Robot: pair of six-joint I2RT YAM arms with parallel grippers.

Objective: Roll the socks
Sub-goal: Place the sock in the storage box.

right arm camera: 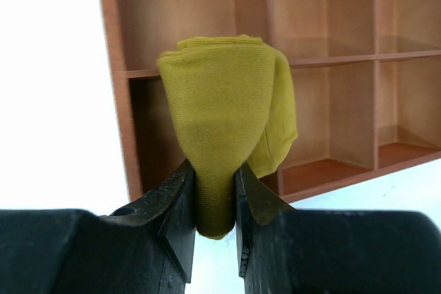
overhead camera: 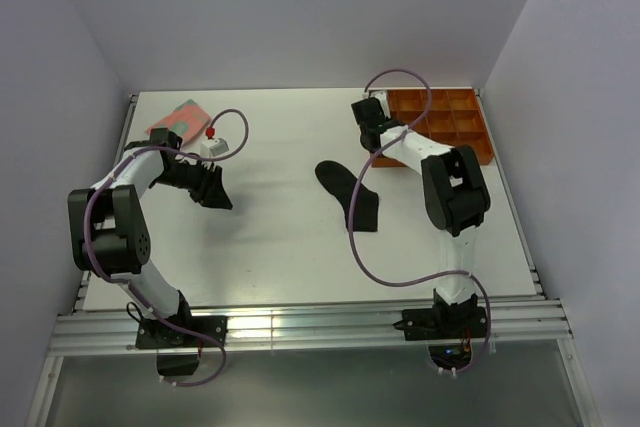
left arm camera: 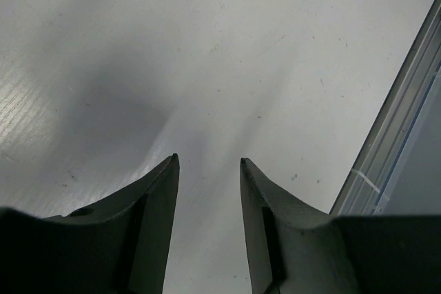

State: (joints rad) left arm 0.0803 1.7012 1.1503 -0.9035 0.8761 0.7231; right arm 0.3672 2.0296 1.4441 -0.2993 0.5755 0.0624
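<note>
Mustard-yellow sock (right arm camera: 224, 122): bunched into a folded wad and pinched at its lower end between the right fingers (right arm camera: 176, 204), which are closed on the fabric. The visible face is plain knit. It is held at the left edge of the orange tray (overhead camera: 455, 132), in front of the leftmost column of square compartments. Whether it touches the tray cannot be told.

Black sock (overhead camera: 350, 194): lies flat and bent near the middle of the bench (overhead camera: 280, 257), untouched and well apart from both arms.

Pink sock with green patches (overhead camera: 178, 119): lies in the far left corner, close to the bench's left edge, behind the left arm.

Left fingers (left arm camera: 155, 211): spread with nothing between them, poised over bare white surface — in the wrist view only scuffed bench top shows under them.

Edges: the tray sits in the far right corner, close to the right wall. A metal rail (overhead camera: 300, 327) borders the near edge, and another rail (left arm camera: 393, 135) shows at the right of the left wrist view. Open bench lies between the left fingers and the black sock — and from that sock to the near rail.
</note>
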